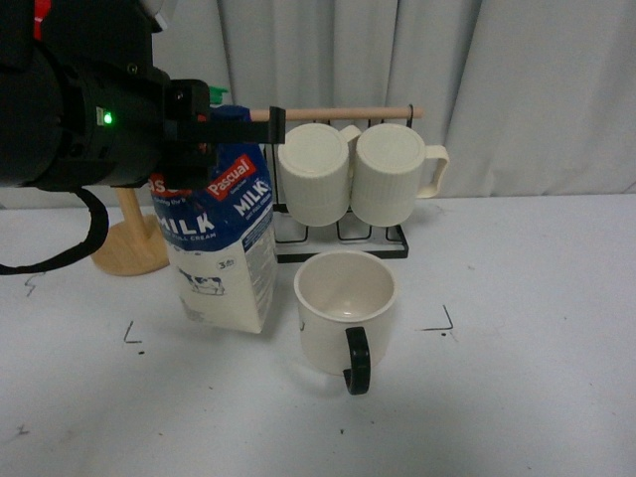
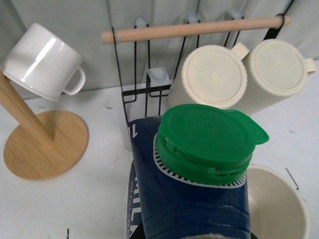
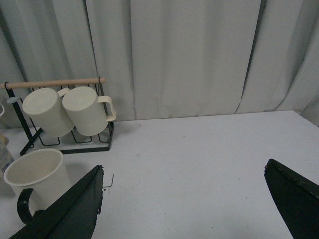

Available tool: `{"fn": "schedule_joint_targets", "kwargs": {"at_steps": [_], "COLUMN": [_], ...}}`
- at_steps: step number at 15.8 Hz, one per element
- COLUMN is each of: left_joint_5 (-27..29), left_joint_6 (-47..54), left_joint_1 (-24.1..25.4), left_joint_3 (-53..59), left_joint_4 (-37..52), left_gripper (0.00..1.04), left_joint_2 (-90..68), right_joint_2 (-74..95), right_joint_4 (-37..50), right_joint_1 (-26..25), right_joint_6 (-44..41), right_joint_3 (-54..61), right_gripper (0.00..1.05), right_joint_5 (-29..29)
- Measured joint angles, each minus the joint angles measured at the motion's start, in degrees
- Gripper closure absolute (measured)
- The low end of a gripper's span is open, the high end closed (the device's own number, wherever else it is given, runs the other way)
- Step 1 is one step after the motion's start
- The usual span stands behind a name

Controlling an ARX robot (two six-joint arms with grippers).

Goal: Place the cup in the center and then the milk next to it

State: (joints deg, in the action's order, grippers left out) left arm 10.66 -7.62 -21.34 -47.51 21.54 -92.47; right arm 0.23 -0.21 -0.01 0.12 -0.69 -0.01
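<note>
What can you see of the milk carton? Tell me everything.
The milk carton is a tall, cardboard-looking box. Its top is dark blue with a red Pascual label and white MILK lettering, and its bottom is cream with a small cow drawing. The round green cap is closed. The carton leans slightly, and its base looks down on the white table, inside the black corner marks. It stands just left of the cup, with a narrow gap between them. The left gripper clamps its top.
</note>
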Motion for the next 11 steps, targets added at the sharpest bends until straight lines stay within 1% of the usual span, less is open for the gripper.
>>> {"fn": "schedule_joint_targets", "kwargs": {"at_steps": [3,6,11], "left_joint_5": [2.3,2.9,4.2], "left_joint_6": [-1.2,-3.3,-4.7], "left_joint_1": [-0.6,-2.3,-4.1], "left_joint_3": [0.0,0.0,-0.2], "left_joint_4": [-0.5,1.2,1.2], "left_gripper": [1.00,1.00,1.00], "left_joint_2": [-3.8,-4.4,-6.1], "right_joint_2": [0.0,0.0,0.0], "right_joint_4": [0.0,0.0,0.0], "right_joint_1": [0.0,0.0,0.0], "right_joint_6": [0.0,0.0,0.0], "right_joint_3": [0.0,0.0,0.0], "right_gripper": [0.06,0.06,0.06], "right_joint_5": [0.0,0.0,0.0]}}
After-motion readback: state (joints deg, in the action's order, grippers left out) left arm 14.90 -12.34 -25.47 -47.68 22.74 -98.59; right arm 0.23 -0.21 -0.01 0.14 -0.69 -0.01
